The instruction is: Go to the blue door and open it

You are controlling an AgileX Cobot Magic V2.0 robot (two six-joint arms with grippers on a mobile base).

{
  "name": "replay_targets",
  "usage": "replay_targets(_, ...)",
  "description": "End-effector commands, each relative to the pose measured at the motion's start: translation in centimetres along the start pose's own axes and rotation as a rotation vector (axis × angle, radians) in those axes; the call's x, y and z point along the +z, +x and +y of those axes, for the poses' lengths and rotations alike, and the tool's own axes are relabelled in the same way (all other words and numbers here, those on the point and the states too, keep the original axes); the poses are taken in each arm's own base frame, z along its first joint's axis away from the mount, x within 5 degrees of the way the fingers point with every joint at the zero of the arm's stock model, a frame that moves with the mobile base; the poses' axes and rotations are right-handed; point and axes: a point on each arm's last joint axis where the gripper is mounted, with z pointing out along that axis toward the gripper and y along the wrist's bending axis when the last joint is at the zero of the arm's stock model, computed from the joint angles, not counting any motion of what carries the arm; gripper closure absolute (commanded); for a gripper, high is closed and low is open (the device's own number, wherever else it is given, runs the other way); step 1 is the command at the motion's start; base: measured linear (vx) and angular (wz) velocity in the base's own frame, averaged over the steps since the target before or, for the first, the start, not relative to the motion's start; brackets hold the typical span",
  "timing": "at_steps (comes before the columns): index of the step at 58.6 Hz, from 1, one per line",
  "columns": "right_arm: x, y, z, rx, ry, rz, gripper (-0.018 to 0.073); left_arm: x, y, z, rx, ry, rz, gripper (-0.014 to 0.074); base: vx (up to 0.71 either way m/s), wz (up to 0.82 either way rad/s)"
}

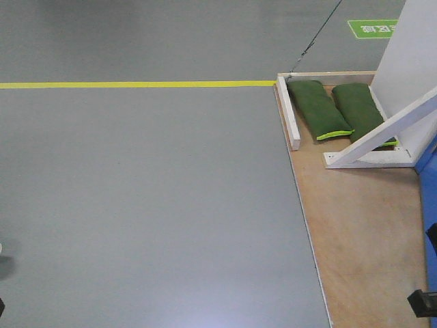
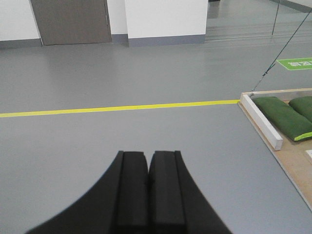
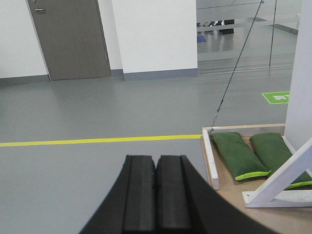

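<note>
Here, at the approach step, the left gripper (image 2: 148, 192) and the right gripper (image 3: 156, 197) are both pressed together and empty, while the blue door (image 1: 430, 184) shows only as a sliver at the front view's right edge, so the base probably needs to turn right and close in.

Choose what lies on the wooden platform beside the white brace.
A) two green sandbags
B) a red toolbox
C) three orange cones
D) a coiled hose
A: two green sandbags lie side by side on the wooden platform, next to the white brace.
</note>
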Motion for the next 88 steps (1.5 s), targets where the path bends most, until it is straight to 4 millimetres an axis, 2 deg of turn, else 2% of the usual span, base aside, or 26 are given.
replay_targets(1, -0.1, -0.8, -0.1, -0.008, 0.006, -0.097, 0.0547, -0.4, -1.7, 0.0, -0.008, 0.007, -0.122, 0.0524, 0.0, 0.0)
replay_targets(17, -0.2, -1.0, 0.0, -0.008, 0.005, -0.095, 0.0547, -0.4, -1.7, 0.0, -0.008, 0.007, -0.122, 0.0524, 0.0, 0.0)
replay_targets(22, -0.6, -2.0, 0.2, -0.02, 0.0, -0.077, 0.0547, -0.4, -1.7, 0.0, -0.008, 0.007, -0.122, 0.0524, 0.0, 0.0)
replay_targets(25, -1.1, -3.4, 0.3, -0.039, -0.003, -0.062, 0.0547, -0.4, -1.7, 0.0, -0.008, 0.007, -0.122, 0.0524, 0.0, 0.0)
replay_targets(34, -3.5, -8.9, 0.9, -0.098, 0.005, -0.04, 0.0547, -0.4, -1.7, 0.0, -0.008, 0.007, -0.122, 0.0524, 0.0, 0.0)
replay_targets(45, -6.0, -17.9, 1.8, -0.104, -0.001, -0.069, 0.0547, -0.4, -1.7, 0.0, -0.008, 0.007, -0.122, 0.0524, 0.0, 0.0)
replay_targets(51, -6.5, -22.9, 2.3, -0.105, -0.005, -0.124, 0.0547, -0.4, -1.7, 0.0, -0.008, 0.007, -0.122, 0.0524, 0.0, 0.0)
replay_targets(57, -6.6, -26.9, 2.6, -0.105, -0.009, -0.184, 0.0547, -0.4, -1.7, 0.0, -0.008, 0.007, -0.122, 0.0524, 0.0, 0.0)
replay_targets(61, -6.5, -28.6, 2.8, -0.105, -0.01, -0.22, 0.0547, -0.4, -1.7, 0.0, -0.008, 0.007, -0.122, 0.0524, 0.0, 0.0)
replay_targets(69, -5.9, -30.4, 2.9, -0.102, -0.012, -0.3, 0.0547, -0.4, -1.7, 0.0, -0.008, 0.007, -0.122, 0.0524, 0.0, 0.0)
replay_targets(88, -5.3, -30.6, 2.9, -0.096, -0.016, -0.302, 0.0547, -0.4, -1.7, 0.0, -0.008, 0.007, -0.122, 0.0524, 0.0, 0.0)
